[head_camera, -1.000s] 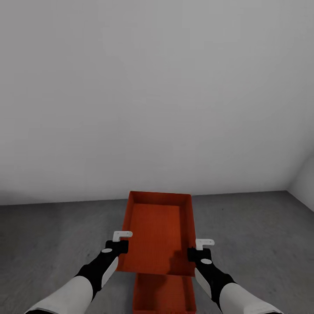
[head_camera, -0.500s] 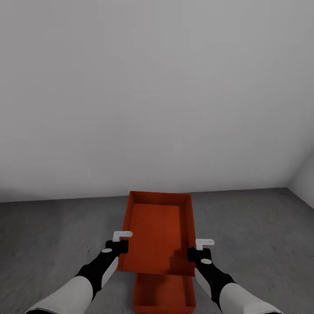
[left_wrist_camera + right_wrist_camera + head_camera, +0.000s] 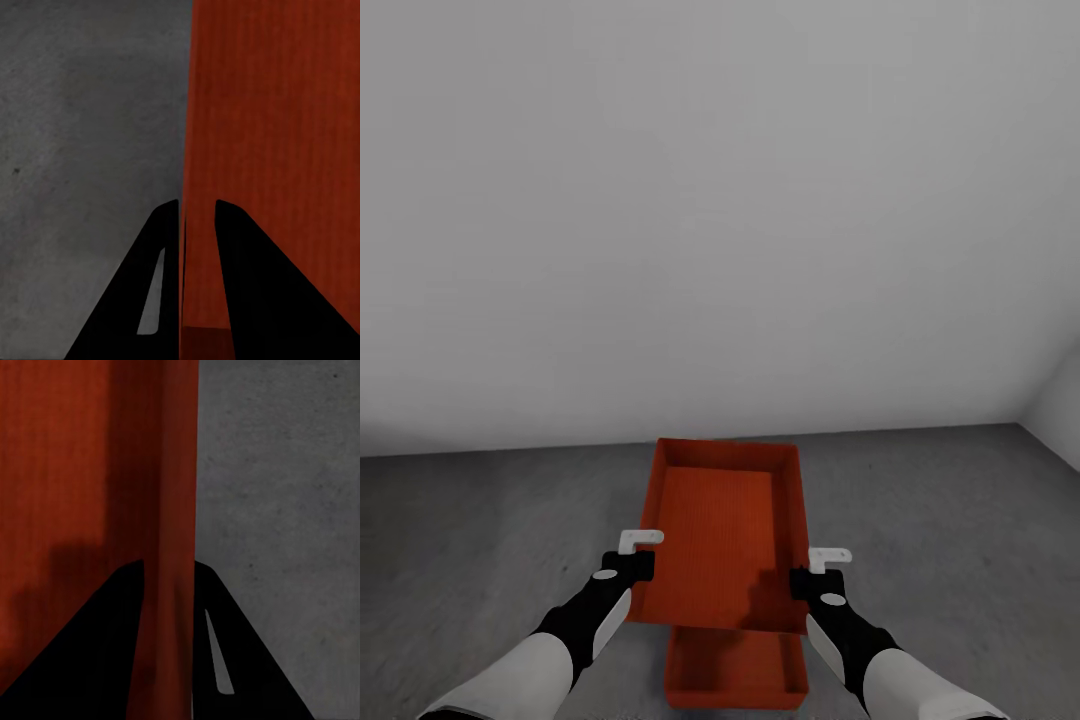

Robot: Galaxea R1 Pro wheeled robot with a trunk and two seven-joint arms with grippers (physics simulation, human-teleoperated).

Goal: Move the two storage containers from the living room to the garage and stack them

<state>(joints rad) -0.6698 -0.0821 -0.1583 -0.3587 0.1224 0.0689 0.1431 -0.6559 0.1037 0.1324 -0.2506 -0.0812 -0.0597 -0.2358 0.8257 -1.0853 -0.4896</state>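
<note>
Above the garage floor [image 3: 480, 560]: both tools, left tool [image 3: 643, 552] and right tool [image 3: 812, 566], each clamp a side wall of the upper bin [image 3: 722, 530]. Lower bin [image 3: 732, 668] rests on concrete, partly beneath. Remaining: align, lower, release.

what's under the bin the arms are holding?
Under the held bin sits the second bin on the grey floor; its near part shows, open and empty. Its far part is covered by the held bin, so alignment there can't be judged.
</note>
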